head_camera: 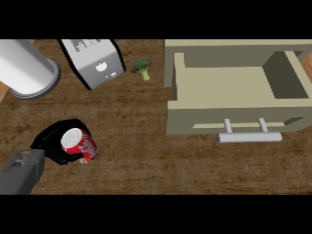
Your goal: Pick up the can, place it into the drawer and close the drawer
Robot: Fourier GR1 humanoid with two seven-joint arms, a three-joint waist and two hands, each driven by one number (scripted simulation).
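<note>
At lower left, left robot hand [56, 137] grips can [81, 145]; drawer [243, 119] open.

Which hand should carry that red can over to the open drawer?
The left hand: its fingers already curl round the can. The right hand is out of view. The drawer stands open to the can's right.

You get even, soft light from above on the brown wood-grain bench [151, 151], with no glare anywhere. Inside the open beige drawer [236, 82], the right wall is darker, in shade. Left of that drawer, the white cylinder [16, 68] looms large and stretched.
</note>
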